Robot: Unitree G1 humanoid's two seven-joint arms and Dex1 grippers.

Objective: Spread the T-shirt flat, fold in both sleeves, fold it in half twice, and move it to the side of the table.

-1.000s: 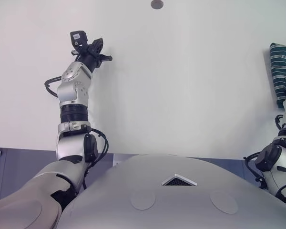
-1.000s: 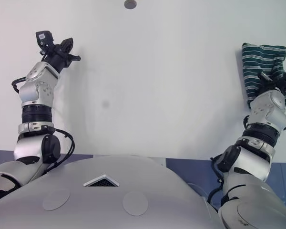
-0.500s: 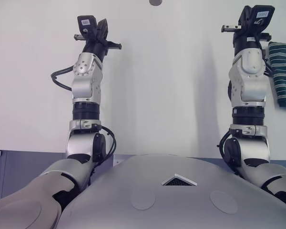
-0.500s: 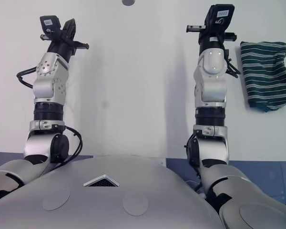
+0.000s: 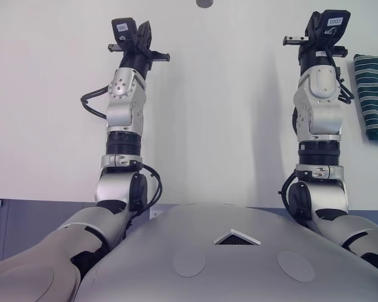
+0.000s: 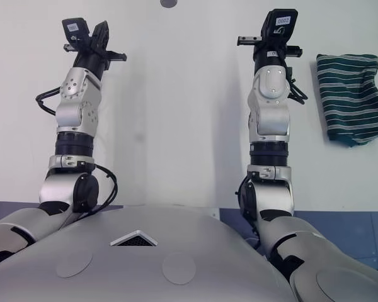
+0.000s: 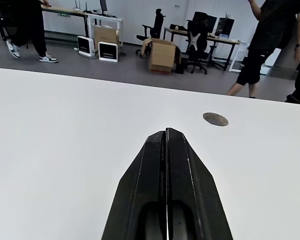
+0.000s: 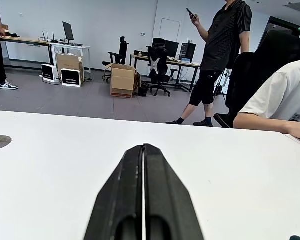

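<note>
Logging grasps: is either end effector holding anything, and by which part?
Nothing is held: the left end effector and the right end effector are both shut and empty; the T-shirt lies folded on the table, apart from them.

Room behind is just a regular office: cardboard box (image 8: 122, 80) on the grey floor (image 8: 90, 102), black office chairs (image 8: 159, 67) beside it, desk (image 8: 70, 45) with a monitor (image 8: 68, 31). Also a little grey round disc (image 7: 215, 119), lying flat.

Both arms are standing extended up the frame. Left gripper (image 5: 144, 28) is sitting upper left, right gripper (image 5: 315, 24) upper right, each pressing its fingers together.
</note>
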